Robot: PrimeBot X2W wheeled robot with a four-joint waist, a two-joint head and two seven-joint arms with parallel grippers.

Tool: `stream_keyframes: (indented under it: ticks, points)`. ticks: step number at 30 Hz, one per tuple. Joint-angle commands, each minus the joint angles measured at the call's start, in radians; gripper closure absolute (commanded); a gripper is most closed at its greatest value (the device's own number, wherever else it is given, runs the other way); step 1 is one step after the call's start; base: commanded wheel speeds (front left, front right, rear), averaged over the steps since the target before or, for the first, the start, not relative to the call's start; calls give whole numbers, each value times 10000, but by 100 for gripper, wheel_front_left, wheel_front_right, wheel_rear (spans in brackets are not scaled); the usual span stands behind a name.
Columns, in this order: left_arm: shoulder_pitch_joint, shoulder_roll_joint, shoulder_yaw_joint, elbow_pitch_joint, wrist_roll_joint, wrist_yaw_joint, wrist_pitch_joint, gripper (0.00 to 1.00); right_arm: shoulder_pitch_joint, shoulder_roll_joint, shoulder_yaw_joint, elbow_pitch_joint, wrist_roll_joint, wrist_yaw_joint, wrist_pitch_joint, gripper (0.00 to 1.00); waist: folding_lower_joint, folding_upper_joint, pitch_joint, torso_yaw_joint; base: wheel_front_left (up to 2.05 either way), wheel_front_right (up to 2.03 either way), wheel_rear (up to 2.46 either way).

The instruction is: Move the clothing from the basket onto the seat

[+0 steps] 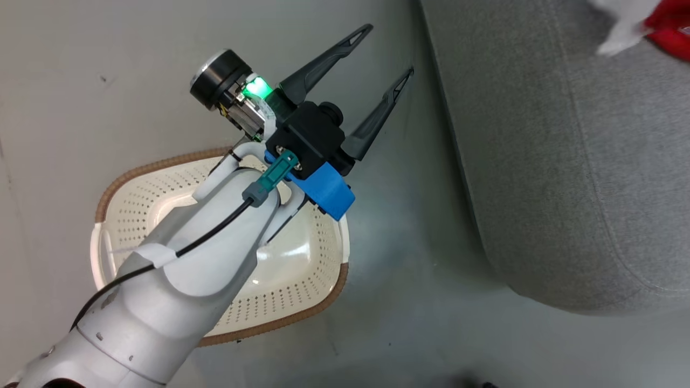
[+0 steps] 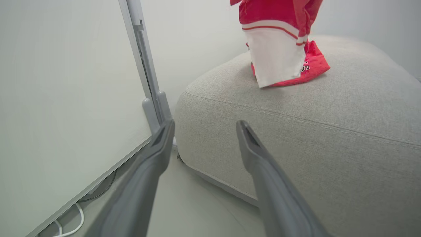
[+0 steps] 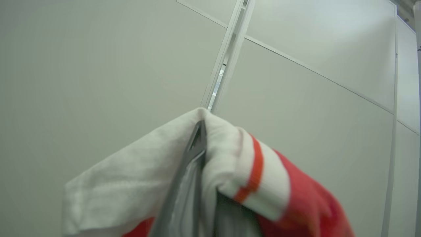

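Observation:
The cream basket [image 1: 125, 178] with its brown rim stands on the floor, and the part of its inside not covered by my left forearm is bare plastic. Above its far edge my left gripper [image 1: 390, 48] is open with nothing between its fingers, which point towards the grey seat [image 1: 566, 161]. In the left wrist view the left gripper [image 2: 205, 123] faces the seat's [image 2: 296, 138] front corner. Red-and-white clothing [image 2: 276, 52] hangs over the seat, its lower end touching the cushion, in front of a red lettered piece [image 2: 317, 64]. My right gripper [image 3: 201, 131] is shut on this clothing [image 3: 256, 177].
A strip of grey floor [image 1: 409, 269] separates the basket from the seat. A pale wall panel with a metal post [image 2: 148, 72] stands just left of the seat's corner. White cables [image 2: 70, 227] lie at its foot.

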Motion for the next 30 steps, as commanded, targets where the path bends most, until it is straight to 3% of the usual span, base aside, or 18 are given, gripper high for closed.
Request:
stream_keyframes:
  ticks: [1,7,13,20,30]
  points:
    - [-290,108,37,-92,75,14,-2,0,-687,-560,-395,-19,-52,4,-4,100,-2,0,908,239,0,0,0]
    - [-474,280,13,-214,140,63,-5,0,-1784,-2238,-1601,1356,201,5,-4,100,-2,0,1481,160,0,0,0]
    - [-574,379,-68,-318,147,61,10,0,-1346,-2776,-1908,3589,-240,4,-2,100,-2,0,1770,149,0,0,0]
    - [-620,453,-115,-412,110,77,53,0,-808,-2025,-1917,5043,-335,4,-5,100,-2,0,1957,184,0,0,0]
    - [-650,340,-221,-294,-7,117,-25,0,922,-146,-2449,5239,-436,4,-5,100,-2,0,1862,360,0,0,0]
